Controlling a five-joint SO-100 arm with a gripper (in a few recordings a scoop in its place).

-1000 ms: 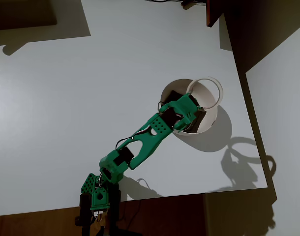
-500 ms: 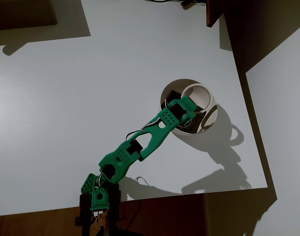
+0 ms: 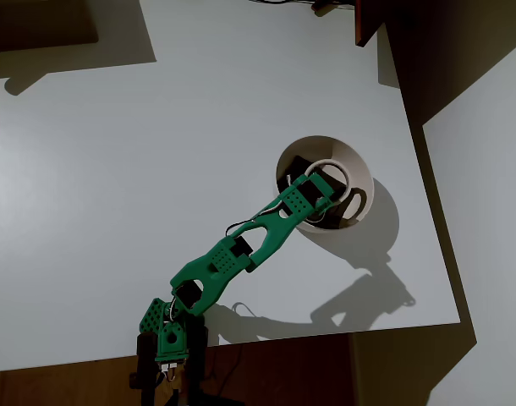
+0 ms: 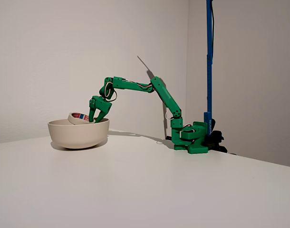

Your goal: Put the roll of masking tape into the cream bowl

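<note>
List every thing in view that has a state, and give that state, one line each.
roll of masking tape: held in the gripper, tilted, partly below the bowl's rim, not released.
cream bowl: upright on the table, dark pieces inside.
gripper: shut on the roll of masking tape, lowered into the bowl.
table: white, bears the bowl and the arm's base.
</note>
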